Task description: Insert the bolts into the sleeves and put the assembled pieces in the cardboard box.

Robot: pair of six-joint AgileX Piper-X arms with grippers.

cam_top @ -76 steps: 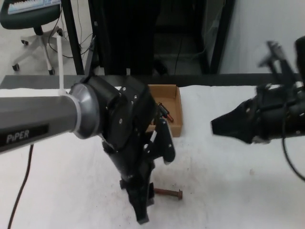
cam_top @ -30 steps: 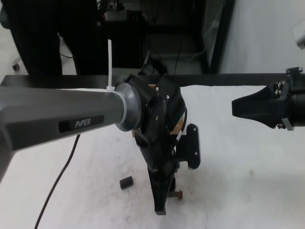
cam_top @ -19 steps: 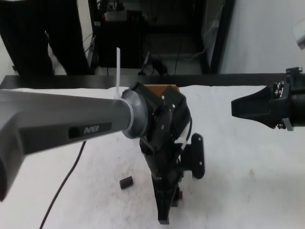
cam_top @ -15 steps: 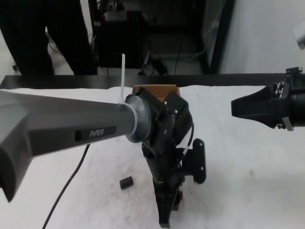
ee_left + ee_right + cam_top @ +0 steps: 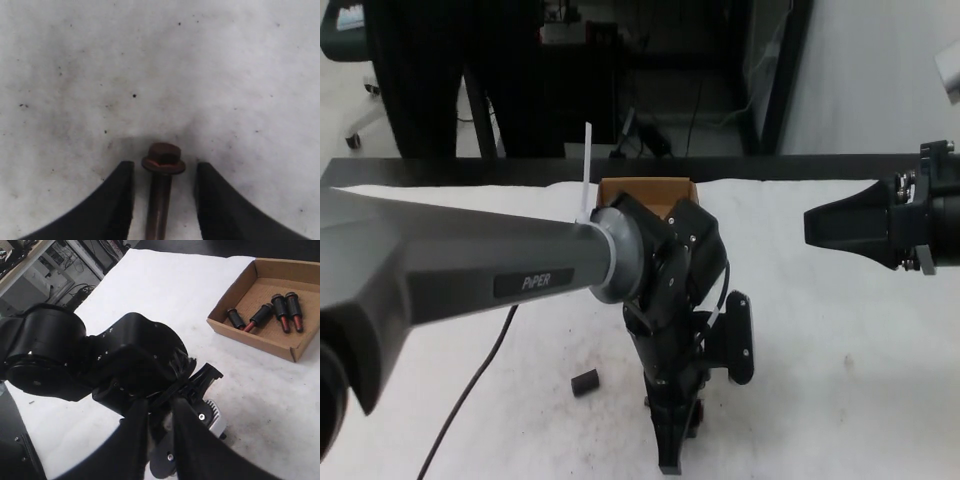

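The left gripper (image 5: 163,167) points down on the near side of the cardboard box (image 5: 250,340), its fingers apart on either side of a bolt (image 5: 159,205) lying flat, without touching it. A loose sleeve (image 5: 584,382) lies on that same side. The right gripper (image 5: 159,405) hangs to the box's right, slightly parted and empty.

The left arm (image 5: 470,270) is coloured grey, its wrist (image 5: 670,262) black; a white tie (image 5: 585,165) is fixed at 12 o'clock.
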